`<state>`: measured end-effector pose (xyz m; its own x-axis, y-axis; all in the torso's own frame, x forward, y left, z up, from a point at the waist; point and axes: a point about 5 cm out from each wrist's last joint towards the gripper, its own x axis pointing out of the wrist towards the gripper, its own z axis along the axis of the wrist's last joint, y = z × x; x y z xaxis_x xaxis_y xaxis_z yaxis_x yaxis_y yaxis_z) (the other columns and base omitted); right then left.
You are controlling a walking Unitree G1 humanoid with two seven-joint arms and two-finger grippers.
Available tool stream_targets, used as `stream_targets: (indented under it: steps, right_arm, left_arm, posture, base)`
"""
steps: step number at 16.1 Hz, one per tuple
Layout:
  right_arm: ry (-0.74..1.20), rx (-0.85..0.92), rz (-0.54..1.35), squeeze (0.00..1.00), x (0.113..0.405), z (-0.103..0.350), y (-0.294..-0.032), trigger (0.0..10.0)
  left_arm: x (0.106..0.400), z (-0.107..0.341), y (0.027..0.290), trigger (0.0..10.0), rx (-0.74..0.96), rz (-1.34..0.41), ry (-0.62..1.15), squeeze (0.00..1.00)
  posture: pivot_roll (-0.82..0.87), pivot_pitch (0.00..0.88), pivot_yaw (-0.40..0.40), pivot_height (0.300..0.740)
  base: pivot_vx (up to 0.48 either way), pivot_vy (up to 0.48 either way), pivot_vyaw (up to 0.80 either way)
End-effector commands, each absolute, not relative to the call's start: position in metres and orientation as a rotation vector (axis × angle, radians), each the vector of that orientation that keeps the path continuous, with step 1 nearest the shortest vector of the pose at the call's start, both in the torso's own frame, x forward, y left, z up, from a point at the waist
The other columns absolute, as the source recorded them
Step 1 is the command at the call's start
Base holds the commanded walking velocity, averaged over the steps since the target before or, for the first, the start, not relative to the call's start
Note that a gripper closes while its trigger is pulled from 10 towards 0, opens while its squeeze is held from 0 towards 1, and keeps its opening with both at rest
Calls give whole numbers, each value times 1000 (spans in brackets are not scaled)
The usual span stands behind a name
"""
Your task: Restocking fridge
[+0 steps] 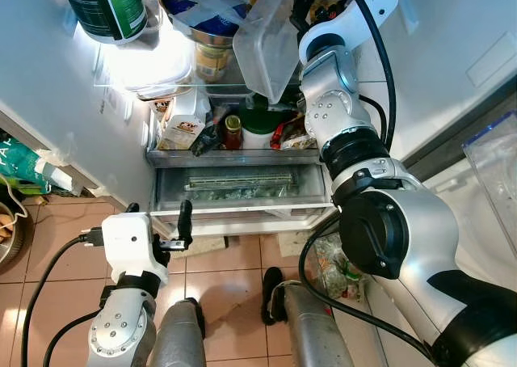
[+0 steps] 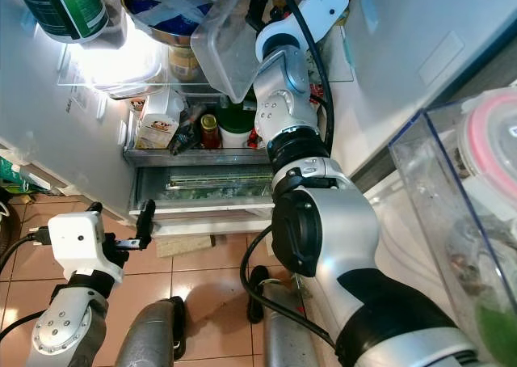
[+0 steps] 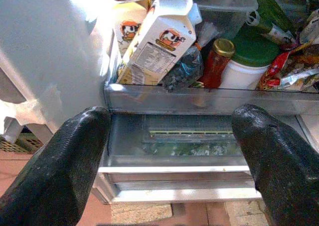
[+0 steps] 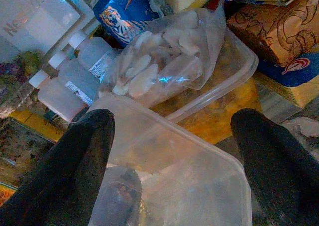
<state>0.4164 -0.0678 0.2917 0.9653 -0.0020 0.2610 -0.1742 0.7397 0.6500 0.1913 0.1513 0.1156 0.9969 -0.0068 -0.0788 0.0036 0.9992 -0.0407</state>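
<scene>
Your right gripper (image 4: pixel 169 161) is open at a clear rectangular plastic container (image 1: pixel 266 44) inside the fridge (image 1: pixel 242 161); your left gripper (image 3: pixel 169 151) hangs released.

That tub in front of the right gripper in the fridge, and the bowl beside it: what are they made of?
The tub looks like clear, slightly frosted plastic: the shelf contents show through its walls in the right wrist view. The bowl looks like metal, probably stainless steel, with a shiny grey rim and reflective underside. A blue-and-white bag lies in it.
</scene>
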Motion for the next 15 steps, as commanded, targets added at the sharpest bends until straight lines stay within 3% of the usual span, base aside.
stream_targets:
  steps: [1, 3, 4, 5, 6, 15]
  right_arm:
    - [-246, 716, 83, 541, 416, 289, -67, 6235]
    - [-245, 713, 81, 525, 416, 288, -68, 6353]
    - [-248, 709, 80, 502, 417, 289, -68, 7333]
    - [-262, 683, 79, 173, 417, 291, -70, 9059]
    - [-270, 658, 82, 0, 417, 292, -72, 10000]
    - [-367, 430, 44, 0, 418, 288, -115, 10000]
  left_arm:
    - [188, 110, 152, 10000, -37, 0, 105, 0]
    - [189, 110, 152, 10000, -36, 1, 104, 0]
    - [189, 110, 152, 10000, -36, 2, 103, 0]
    - [190, 109, 153, 10000, -35, 2, 103, 0]
    - [191, 109, 153, 10000, -35, 2, 102, 0]
    - [202, 109, 156, 10000, -25, -6, 80, 0]
  posture:
    - [199, 313, -54, 740]
    - [200, 312, -54, 740]
    - [200, 309, -54, 740]
    - [201, 306, -52, 740]
    - [202, 302, -52, 740]
    - [189, 264, -40, 740]
  base:
    - [0, 0, 0]
    - [0, 0, 0]
    - [0, 0, 0]
    - [0, 0, 0]
    - [0, 0, 0]
    - [0, 0, 0]
